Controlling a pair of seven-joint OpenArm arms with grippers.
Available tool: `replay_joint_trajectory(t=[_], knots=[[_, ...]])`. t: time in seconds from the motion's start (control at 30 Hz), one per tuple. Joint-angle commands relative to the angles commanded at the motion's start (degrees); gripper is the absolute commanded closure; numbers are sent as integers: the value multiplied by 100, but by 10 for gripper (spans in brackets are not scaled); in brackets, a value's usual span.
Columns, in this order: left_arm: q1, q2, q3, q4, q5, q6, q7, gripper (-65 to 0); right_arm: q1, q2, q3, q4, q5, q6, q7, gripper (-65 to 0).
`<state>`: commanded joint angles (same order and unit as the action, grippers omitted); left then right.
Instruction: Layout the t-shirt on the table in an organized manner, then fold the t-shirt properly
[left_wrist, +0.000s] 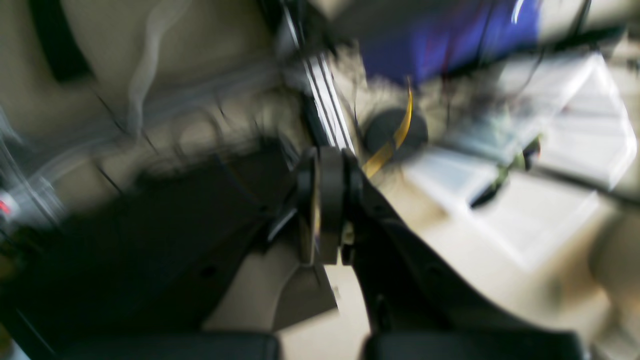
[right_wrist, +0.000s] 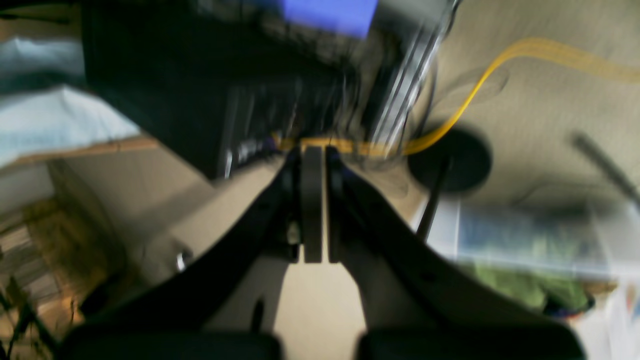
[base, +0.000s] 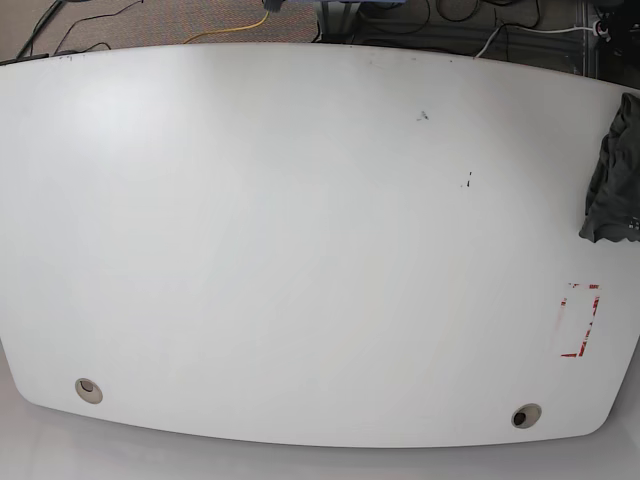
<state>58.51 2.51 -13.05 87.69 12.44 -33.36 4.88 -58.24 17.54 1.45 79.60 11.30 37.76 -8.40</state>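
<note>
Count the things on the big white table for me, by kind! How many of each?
T-shirt, dark grey, bunched at the table edge: 1
Round grommet holes: 2
Red tape mark: 1
Small dark specks: 2
Total: 6

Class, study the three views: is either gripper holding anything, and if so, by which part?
Nothing is held. Both the left gripper and right gripper are shut on nothing; the dark charcoal-grey t-shirt lies bunched at the white table's edge.
</note>
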Motion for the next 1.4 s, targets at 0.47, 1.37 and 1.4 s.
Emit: replay_joint_trajectory(t=[0.47, 1.37, 1.4], knots=[[-1908, -237, -334, -2541, 325, 0, -9, 0, 1635, -211, 9, -2145, -360, 0, 9, -2], [-4607, -853, -290, -6910, 352, 1574, -440, 0, 3640, -378, 0, -4677, -369, -527, 9, -6], [-4633, -853, -290, -6927, 352, 1618, -440, 0, 3666, -387, 0, -4703, -369, -563, 9, -6]])
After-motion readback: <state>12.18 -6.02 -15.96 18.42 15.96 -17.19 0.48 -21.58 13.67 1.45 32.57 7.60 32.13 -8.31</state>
